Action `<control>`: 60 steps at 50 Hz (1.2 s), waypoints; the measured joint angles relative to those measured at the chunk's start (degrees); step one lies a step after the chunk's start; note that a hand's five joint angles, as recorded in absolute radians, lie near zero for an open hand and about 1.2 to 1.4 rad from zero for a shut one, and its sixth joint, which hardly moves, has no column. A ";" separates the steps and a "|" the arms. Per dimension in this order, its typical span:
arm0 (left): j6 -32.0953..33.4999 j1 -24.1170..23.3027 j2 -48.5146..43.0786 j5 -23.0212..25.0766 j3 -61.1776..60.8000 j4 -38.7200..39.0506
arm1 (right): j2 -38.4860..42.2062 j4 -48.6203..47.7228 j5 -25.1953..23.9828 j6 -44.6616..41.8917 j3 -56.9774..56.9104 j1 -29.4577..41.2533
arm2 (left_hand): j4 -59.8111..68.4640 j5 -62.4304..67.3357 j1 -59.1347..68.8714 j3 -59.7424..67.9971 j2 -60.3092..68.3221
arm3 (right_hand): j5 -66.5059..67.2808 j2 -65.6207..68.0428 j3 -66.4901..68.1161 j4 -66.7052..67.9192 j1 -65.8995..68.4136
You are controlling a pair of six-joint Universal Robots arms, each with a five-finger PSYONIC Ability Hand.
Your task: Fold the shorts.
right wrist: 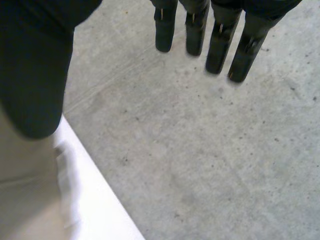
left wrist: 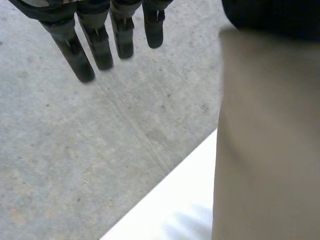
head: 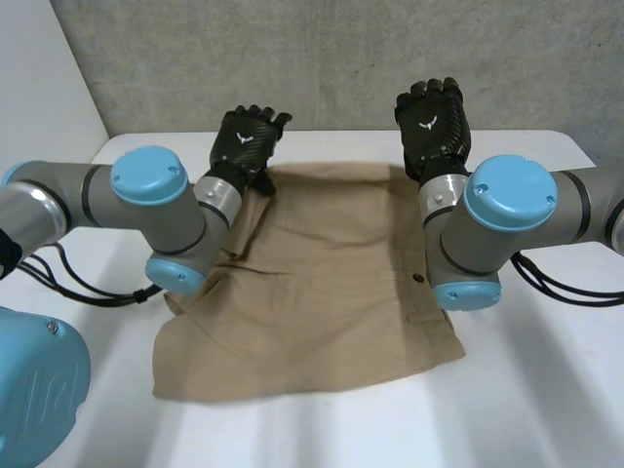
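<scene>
A rough grey concrete wall (head: pixel 341 58) backs a smooth white table (head: pixel 546 370), and spread flat across that table is a pair of tan woven-cotton shorts (head: pixel 322 292), a broad, soft, roughly square shape with gentle creases running through the middle. The black, ribbed left hand (head: pixel 249 138) sits at the far corner of the shorts on its own side, over the cloth's far edge. The black right hand (head: pixel 432 122) mirrors it at the opposite far corner, and both grey arms with light-blue caps reach forward over the fabric. Nearer the robot than the right hand, a small dark round button (head: pixel 418 278) sits on a stitched seam beside the arm's blue cap.

In the left wrist view, the fingers (left wrist: pixel 70 47) are straight and spread, pointing out past the table edge (left wrist: pixel 185 200) toward the pitted concrete, so that hand is open. Its thumb (left wrist: pixel 270 17) lies over the matte tan shorts (left wrist: pixel 270 150), well apart from the fingertips.

The right wrist view shows the same: straight, relaxed fingers (right wrist: pixel 220 45) with nothing between them, so this hand is open too. The thick dark thumb (right wrist: pixel 35 75) is above a fold of the shorts (right wrist: pixel 25 190), just beside the table's bare white rim (right wrist: pixel 95 200).
</scene>
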 measured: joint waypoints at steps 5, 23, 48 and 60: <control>0.05 -0.19 1.54 0.92 -4.52 0.55 | -2.12 2.21 -0.31 1.23 2.80 -0.28 | -2.50 -1.40 -0.21 -2.62 -3.09 | -1.84 -2.16 -2.85 -2.14 -0.45; -0.13 0.00 11.49 0.82 -21.48 0.19 | -13.18 14.01 -3.88 9.06 17.48 -0.77 | -2.50 -1.39 -0.21 -2.62 -3.10 | -1.84 -2.15 -2.85 -2.14 -0.45; -4.46 -2.91 2.01 -0.76 -13.18 -2.27 | -12.39 13.69 -6.03 9.75 22.75 -1.16 | -2.50 -1.40 -0.21 -2.62 -3.10 | -1.84 -2.15 -2.85 -2.14 -0.45; -2.92 -2.81 -1.56 -1.27 -8.83 -3.33 | -11.59 13.71 -6.18 9.68 22.85 -1.16 | -2.48 -1.39 -0.03 -2.62 -3.04 | -1.84 -2.15 -2.85 -2.14 -0.45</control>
